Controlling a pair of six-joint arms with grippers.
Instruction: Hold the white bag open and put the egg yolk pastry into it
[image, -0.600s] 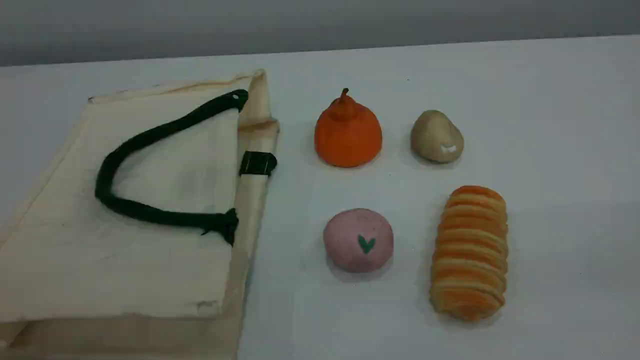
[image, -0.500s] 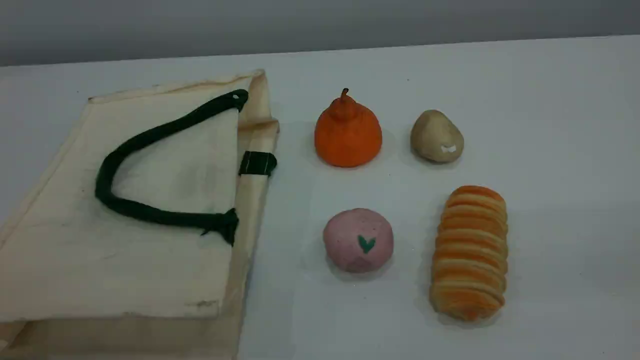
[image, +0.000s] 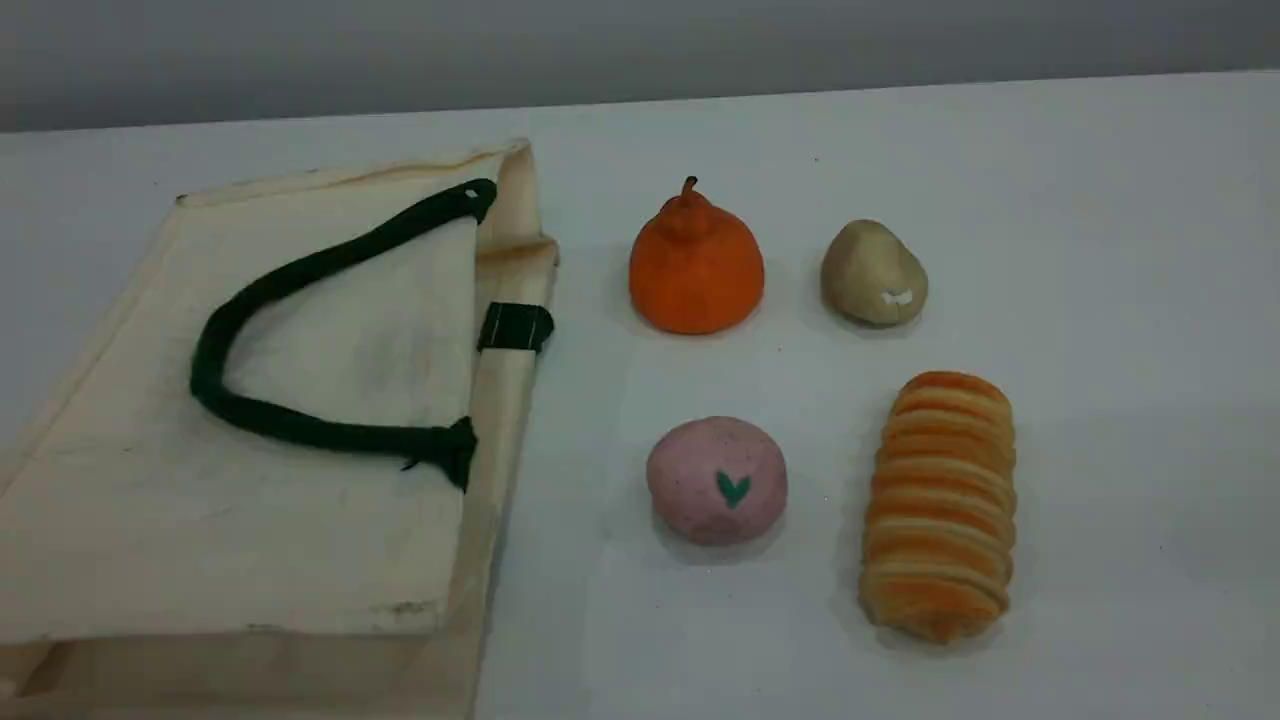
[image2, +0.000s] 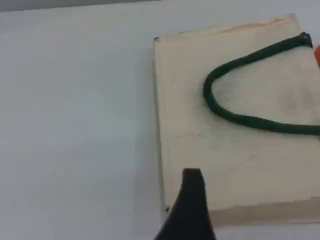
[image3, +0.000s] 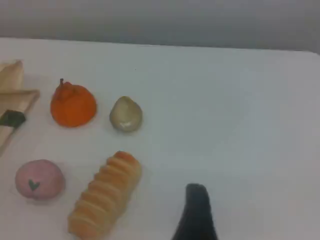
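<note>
Right of the white bag (image: 330, 520), in the far row of the food pieces, sits the egg yolk pastry (image: 873, 272). It is near the orange pear-shaped piece (image: 695, 265) and on the far side of the striped bread roll (image: 940, 505); nothing touches it.

We judge the right gripper (image3: 196, 192) the nearer one, so the pick looks like its job. From its wrist view the pastry (image3: 126, 114) lies ahead and to the left of the fingertip, w/ the roll's far end close beside that line. We reckon the approach should drop from above, not sweep across low. The pastry's long axis is mild: egg-ish, narrower end pointing away, white mark on the near side. The right gripper is held clear of the table (image: 1100, 300), open, w/ nothing in it.

Our left gripper (image2: 192, 180) hovers over a corner at the bag's bottom end, also open and empty. The bag lies flat, green handle (image: 205, 365) flopped on the top panel, and the rim w/ its green tab (image: 515, 326) faces the food. So the rim is at the opposite end from the left fingertip, i.e. we think that arm must cross the bag's whole length to reach it. Neither arm shows in the scene view.
</note>
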